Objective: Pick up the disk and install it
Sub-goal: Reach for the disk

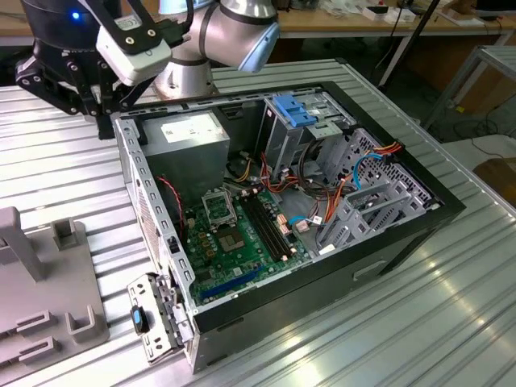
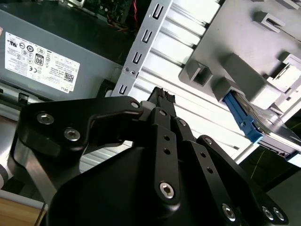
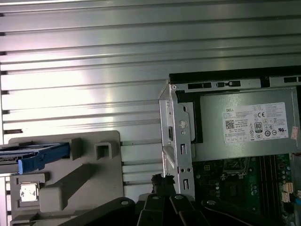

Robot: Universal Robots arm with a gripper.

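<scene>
The disk (image 3: 40, 157) is seen in the first wrist view lodged in a grey holder (image 3: 89, 188) that is set on the ribbed metal table (image 3: 94, 47), well apart from the open computer case (image 3: 175, 122). Its long axis is laid along the table's ribs. Its blue-framed end is pointed toward the case, while the other end is cut off by the picture's edge. A narrow strip of it is presented, blue rails with grey metal between, so whether it is laid flat or stood on edge cannot be told. A small square chip (image 3: 29, 192) is seated in a pocket of the same holder, just beside the disk.

In the second wrist view the disk (image 2: 247, 117) is shown the same way, with a blue rail and grey metal tucked against the holder's raised blocks (image 2: 225, 70).

In the exterior view the holder (image 1: 48, 322) is found at nine o'clock from the case (image 1: 403, 234), and the arm (image 1: 234, 32) at twelve o'clock. The jaws are held at about ten o'clock from the case, above the table and just outside the corner where the power supply (image 1: 189, 133) is mounted. In both wrist views the jaws are seen drawn together at their tips with nothing gripped between them. They are poised near the case's metal rear edge, between the holder and the power supply (image 3: 244, 127), and well apart from the disk.
</scene>
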